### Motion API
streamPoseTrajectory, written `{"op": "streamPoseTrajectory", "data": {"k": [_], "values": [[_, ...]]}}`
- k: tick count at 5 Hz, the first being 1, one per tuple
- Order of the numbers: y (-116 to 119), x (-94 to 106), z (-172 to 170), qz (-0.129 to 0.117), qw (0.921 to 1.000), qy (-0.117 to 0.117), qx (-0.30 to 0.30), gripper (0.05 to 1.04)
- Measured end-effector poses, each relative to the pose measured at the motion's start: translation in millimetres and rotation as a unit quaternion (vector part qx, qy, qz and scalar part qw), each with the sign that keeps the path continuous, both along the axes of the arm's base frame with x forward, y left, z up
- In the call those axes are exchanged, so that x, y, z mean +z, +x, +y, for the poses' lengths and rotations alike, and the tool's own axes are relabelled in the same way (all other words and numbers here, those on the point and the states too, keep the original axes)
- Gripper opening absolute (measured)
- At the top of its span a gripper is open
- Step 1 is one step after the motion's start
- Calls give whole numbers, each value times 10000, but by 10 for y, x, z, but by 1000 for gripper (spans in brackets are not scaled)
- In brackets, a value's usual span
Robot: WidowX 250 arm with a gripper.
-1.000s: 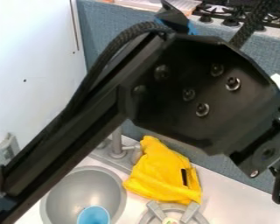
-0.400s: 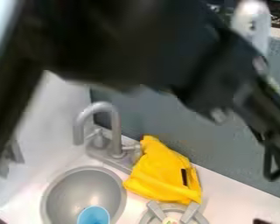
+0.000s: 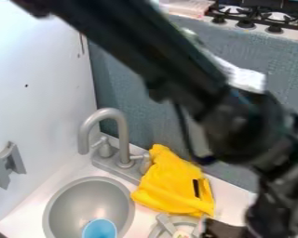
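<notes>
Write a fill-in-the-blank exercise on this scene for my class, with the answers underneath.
1. The cloth near the faucet is coloured ____.
2. The cup in the round sink is coloured ____.
3. The narrow strip on the cloth is coloured ____.
4. Along the stove's front, the number of knobs showing is ____.

Missing words: yellow; blue; black; three.

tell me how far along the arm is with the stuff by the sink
Nothing here can be confirmed as done: the yellow cloth lies beside the faucet, and the blue item sits in the sink. The arm is above the counter; whether anything is in hand is too blurred to tell, so what's left is unclear.
</notes>
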State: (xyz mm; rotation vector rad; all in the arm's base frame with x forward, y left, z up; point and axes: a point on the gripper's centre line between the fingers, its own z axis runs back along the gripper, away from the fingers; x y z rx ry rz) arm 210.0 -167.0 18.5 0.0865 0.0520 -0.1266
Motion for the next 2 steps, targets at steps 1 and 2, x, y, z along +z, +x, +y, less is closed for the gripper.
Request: {"op": "streamPoseTrajectory", "data": {"k": [1, 2], "values": [[-17, 29, 499, 55, 9988, 183, 454, 1000], [-23, 104, 985, 47, 9980, 73, 631, 1000]]}}
